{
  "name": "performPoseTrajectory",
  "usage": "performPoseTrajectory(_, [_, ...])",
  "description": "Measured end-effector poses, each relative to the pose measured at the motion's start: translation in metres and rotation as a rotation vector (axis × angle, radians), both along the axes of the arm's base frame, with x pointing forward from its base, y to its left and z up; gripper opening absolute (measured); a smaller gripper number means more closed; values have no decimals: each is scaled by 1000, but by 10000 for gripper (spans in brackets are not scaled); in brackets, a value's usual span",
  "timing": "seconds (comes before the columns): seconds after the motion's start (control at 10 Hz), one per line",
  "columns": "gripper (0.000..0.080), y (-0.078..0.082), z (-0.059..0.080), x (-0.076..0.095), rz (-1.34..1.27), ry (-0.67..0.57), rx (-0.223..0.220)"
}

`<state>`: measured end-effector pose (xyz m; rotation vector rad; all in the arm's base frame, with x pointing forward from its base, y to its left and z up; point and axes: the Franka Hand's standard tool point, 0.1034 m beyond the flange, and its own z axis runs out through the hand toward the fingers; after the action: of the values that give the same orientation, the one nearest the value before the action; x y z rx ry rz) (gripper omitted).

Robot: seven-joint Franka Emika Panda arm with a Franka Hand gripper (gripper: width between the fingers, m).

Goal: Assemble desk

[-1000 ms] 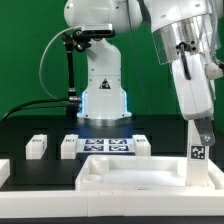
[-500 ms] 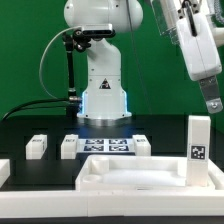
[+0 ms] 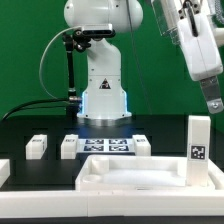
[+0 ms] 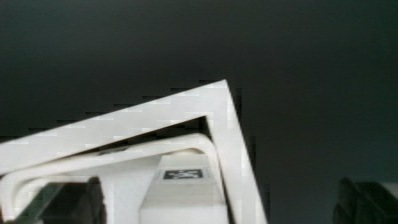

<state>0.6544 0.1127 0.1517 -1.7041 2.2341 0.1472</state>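
Note:
The desk top (image 3: 120,176) lies flat at the front of the table, white and rimmed. One square white leg (image 3: 198,146) stands upright at its corner on the exterior view's right, with a black-and-white tag on its side. My gripper (image 3: 212,102) hangs above and beside that leg, apart from it and partly cut by the frame edge. In the wrist view the desk top's corner rim (image 4: 224,130) and the tagged leg (image 4: 173,192) lie below my gripper (image 4: 217,204). Its dark fingers (image 4: 68,200) stand wide apart and open, with nothing held.
Behind the desk top lies the marker board (image 3: 105,146). Loose white legs sit beside it, two (image 3: 37,146) (image 3: 69,147) on the exterior view's left and one (image 3: 141,146) on its right. Another white part (image 3: 3,170) shows at the left edge. The robot's base (image 3: 103,95) stands behind.
One second ago my gripper was down around the upright leg. It has since opened fully, risen and drawn off to the exterior view's right; the leg stays standing on its own.

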Motion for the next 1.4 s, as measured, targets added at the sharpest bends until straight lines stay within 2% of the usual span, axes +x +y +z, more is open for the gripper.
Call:
performPoseTrajectory(0.1, [648,4,6,-8,24,-5,-2])
performPoseTrajectory(0.3, [648,11,11,-35,173,-37,-35])
performPoseTrajectory(0.9, [648,14,6,-41,505,-128,-103])
performPoseTrajectory(1.1, [648,25,-14,-78,743,-145,-134])
performPoseTrajectory(1.2, [648,18,-23,-97,815,-150,-153])
performPoseTrajectory(1.3, [648,14,-33,-114,900,-169,-191])
performPoseTrajectory(1.4, [648,19,-44,-133,977,-161,-205])
